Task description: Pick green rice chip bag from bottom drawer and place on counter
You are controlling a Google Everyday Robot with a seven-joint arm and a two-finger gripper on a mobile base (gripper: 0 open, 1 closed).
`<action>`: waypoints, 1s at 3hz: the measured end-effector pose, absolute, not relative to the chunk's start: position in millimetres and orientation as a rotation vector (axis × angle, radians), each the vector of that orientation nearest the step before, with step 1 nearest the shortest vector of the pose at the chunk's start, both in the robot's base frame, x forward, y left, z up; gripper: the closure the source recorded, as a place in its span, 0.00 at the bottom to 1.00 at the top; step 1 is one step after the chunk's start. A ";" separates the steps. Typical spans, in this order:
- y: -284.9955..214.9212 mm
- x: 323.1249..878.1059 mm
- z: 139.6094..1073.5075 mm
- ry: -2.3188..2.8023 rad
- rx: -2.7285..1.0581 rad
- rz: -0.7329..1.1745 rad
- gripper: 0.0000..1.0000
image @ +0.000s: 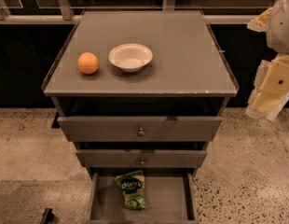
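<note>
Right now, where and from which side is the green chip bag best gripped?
Probably across its narrow middle, from straight above: green rice chip bag lies flat, lengthwise in the bottom drawer, walls blocking the sides. Gripper hangs right of the counter.

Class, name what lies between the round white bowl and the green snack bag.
In the camera view: the grey counter's front edge, then two knobbed grey drawer fronts. The pale gripper hangs at the far right.

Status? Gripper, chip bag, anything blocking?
Gripper at right edge, beside the counter. Green rice chip bag lies in open bottom drawer. Nothing covers it; orange ball, white bowl on counter.
</note>
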State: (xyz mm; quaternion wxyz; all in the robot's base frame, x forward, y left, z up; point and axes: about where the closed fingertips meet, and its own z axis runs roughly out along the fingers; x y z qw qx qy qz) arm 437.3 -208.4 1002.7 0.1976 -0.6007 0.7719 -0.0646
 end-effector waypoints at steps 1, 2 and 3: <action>-206.9 435.7 1005.9 2.162 -1.670 -0.203 0.00; -201.6 411.3 997.6 2.130 -1.617 -0.180 0.00; -207.0 383.3 948.9 2.106 -1.519 -0.071 0.00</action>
